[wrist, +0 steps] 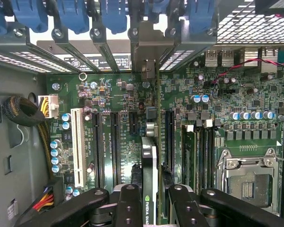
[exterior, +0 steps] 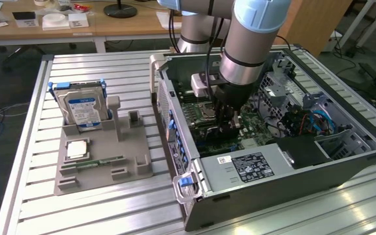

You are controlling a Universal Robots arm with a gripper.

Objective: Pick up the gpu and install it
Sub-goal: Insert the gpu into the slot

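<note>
I hold the gpu (wrist: 149,182), a thin black card, edge-on in my black gripper (wrist: 150,208), jaws narrowed on it, at lower centre over the green motherboard (wrist: 113,99), not yet visibly seated.

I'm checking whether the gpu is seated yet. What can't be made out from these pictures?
- Exterior view: the gpu's lower edge and slot, hidden behind the gripper and arm.
- Wrist view: the gpu appears edge-on between the fingers; its contact with the motherboard slot is too foreshortened to tell.
</note>
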